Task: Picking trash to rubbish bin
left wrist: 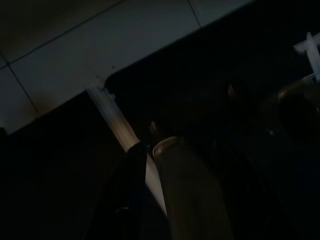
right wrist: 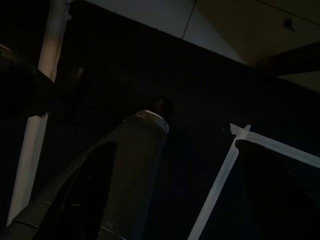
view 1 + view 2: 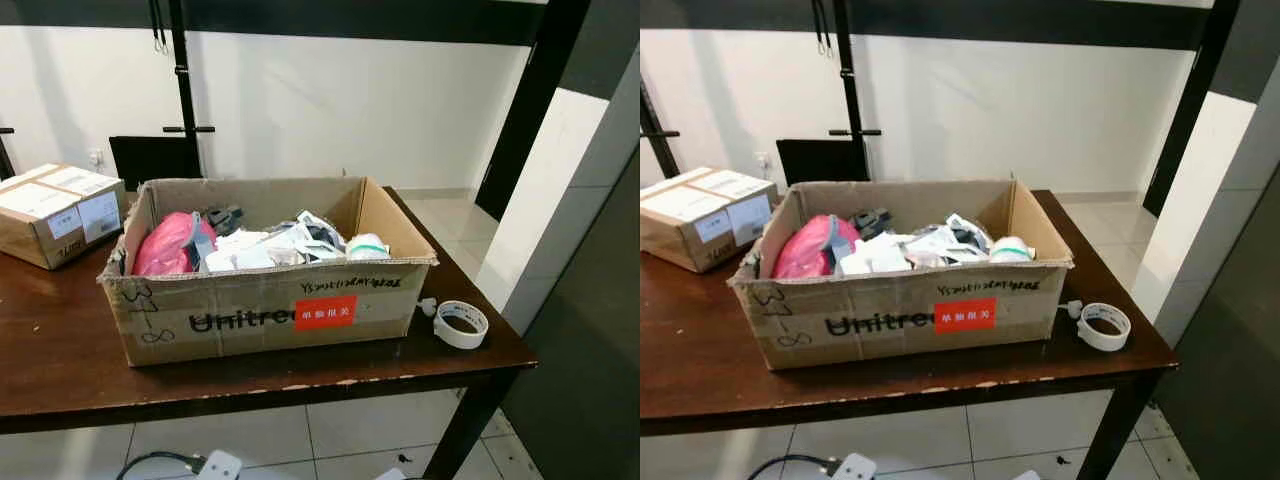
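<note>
So there's this dark wooden table (image 3: 60, 350) with a big open cardboard box (image 3: 265, 315) sitting on it, "Unitree" printed on the front plus a red sticker (image 3: 325, 312) and some handwriting along the top edge. That box is stuffed with trash: a pink bag (image 3: 168, 245) on the robot's left side, a heap of crumpled white paper and wrappers (image 3: 270, 248) in the middle, something dark grey (image 3: 222, 220) poking up behind the pink bag, and a whitish roll-shaped thing (image 3: 367, 247) toward the right end. Just beside the box on the right, near the table's corner, lies a roll of white tape (image 3: 461, 324), with a tiny white bit (image 3: 427, 306) between it and the box. Off to the left, close beside the big box, a smaller sealed carton (image 3: 60, 213) with labels sits on the same table. Down on the tiled floor under the front edge there's a white plug with a black cable (image 3: 190, 463). Both arms hang low in the shade; the wrist cameras are super dark. The left gripper (image 1: 150, 200) and right gripper (image 2: 125, 170) are just murky shapes over floor tiles and pale strips, and honestly I can't tell if either one is open or clenched.
</note>
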